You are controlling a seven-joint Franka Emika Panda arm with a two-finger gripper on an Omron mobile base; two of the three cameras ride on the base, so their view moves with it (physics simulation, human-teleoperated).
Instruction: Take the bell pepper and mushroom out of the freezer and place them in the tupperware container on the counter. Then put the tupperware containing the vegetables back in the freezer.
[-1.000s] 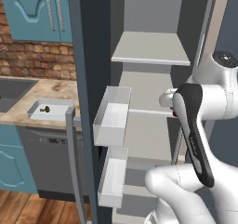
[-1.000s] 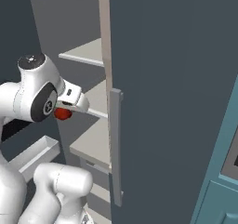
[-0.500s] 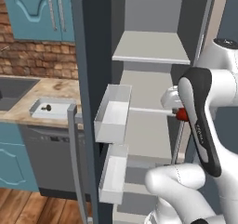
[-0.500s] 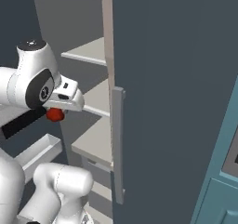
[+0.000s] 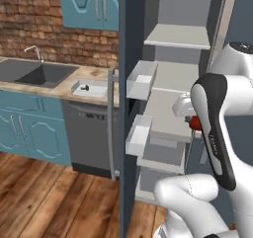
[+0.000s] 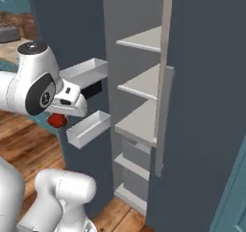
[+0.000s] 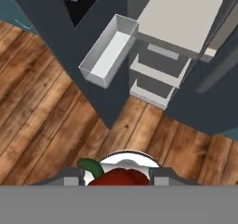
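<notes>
Pepper (image 7: 120, 176), red with a green stem, sits between the two fingers of the gripper (image 7: 119, 177) in the hand view, the jaws clamped on its sides. From the left base camera a sliver of its red skin (image 5: 195, 122) shows just beside the dark forearm, in front of the open freezer (image 5: 170, 79). From the right base camera it (image 6: 57, 120) hangs under the white hand, close to the lower door bin (image 6: 88, 128) and out in front of the shelves. The hand view looks down past the pepper at the wood floor (image 7: 42, 125), the door bin (image 7: 109, 51) and the pale shelves. Only the left freezer door stands open; two white bins project from the left door, one above the other, and a long grey handle (image 5: 110, 123) runs down that door's edge. Left of the freezer, the tupperware (image 5: 90, 88) lies on the counter (image 5: 64, 86), a small dark item inside it that may be the mushroom (image 5: 85, 88), though it is too small to tell. A dark sink (image 5: 34, 74) lies further left, under a brick wall (image 5: 44, 29).
</notes>
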